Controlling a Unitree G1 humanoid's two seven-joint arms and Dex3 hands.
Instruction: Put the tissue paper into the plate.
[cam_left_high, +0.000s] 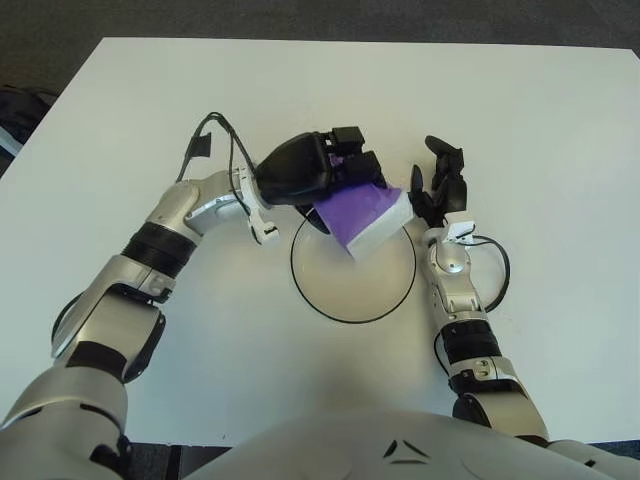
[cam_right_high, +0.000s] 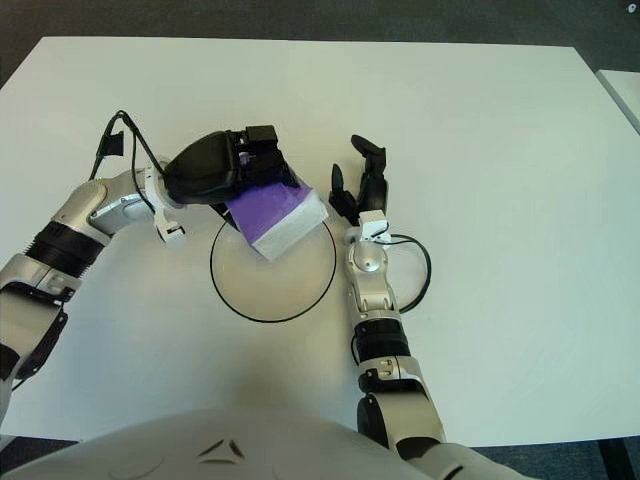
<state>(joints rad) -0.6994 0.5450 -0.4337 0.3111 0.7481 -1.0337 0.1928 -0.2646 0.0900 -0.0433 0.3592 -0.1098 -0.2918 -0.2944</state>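
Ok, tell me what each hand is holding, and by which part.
Left hand grips the purple tissue pack by its upper end; right hand holds nothing.

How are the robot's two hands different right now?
The left hand is closed around the purple tissue pack and shows over the plate; the right hand holds nothing, fingers spread, beside the plate's right edge. The left arm reaches across; the right stays straight. Both are black and three-fingered.

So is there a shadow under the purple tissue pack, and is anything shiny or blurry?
Left eye view: the tissue pack, held by the left hand, casts only a faint soft shadow on the plate; no glare, edges look sharp. Right eye view: same even light, the white table bright but not shiny, and the right hand beside the plate shows crisp.
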